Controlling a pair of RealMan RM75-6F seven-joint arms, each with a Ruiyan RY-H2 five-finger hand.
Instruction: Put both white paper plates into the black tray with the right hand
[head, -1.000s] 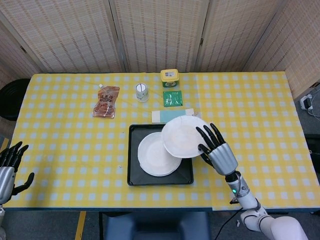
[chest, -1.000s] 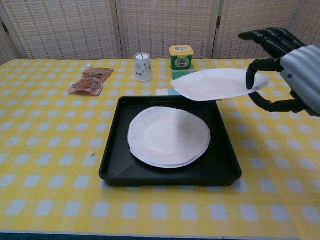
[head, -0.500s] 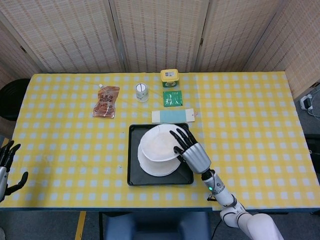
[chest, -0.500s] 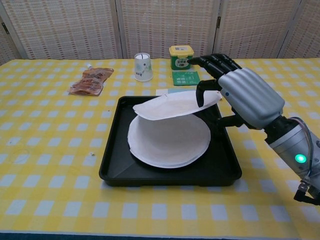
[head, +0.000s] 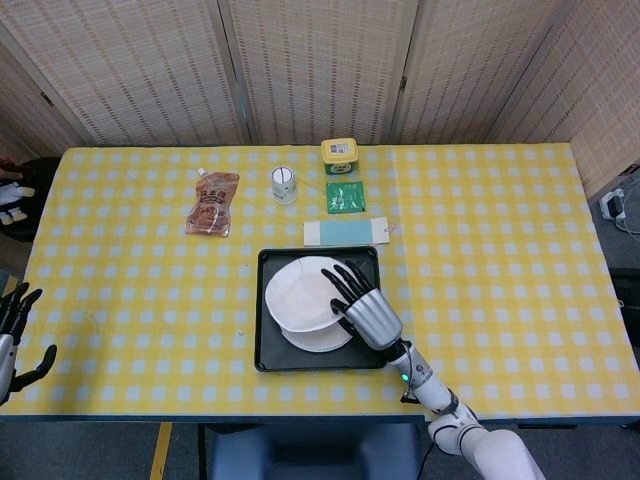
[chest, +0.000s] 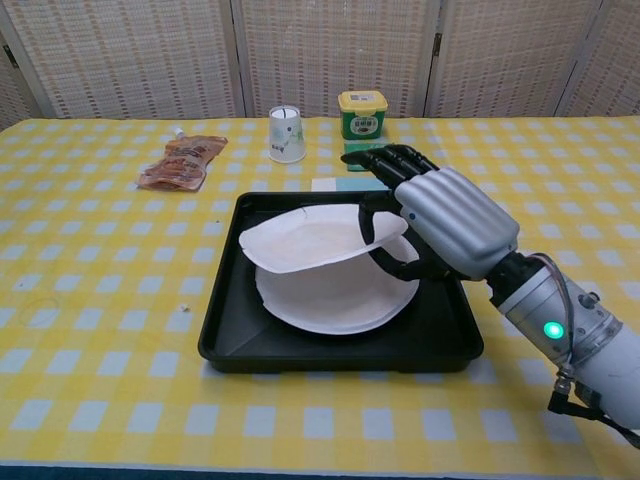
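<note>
Lower now, right hand (chest: 440, 220) with upper plate (chest: 310, 240) inside black tray (chest: 225, 300).

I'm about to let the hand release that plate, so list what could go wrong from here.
1. The upper plate, pinched at its rim by the right hand, hangs tilted above the lower plate; released now, it may drop and land askew rather than stacked.
2. Its far edge leans toward the left wall of the black tray and might end up propped on the rim.
3. The fingers reach over the plate; pulling back could drag it along.
</note>
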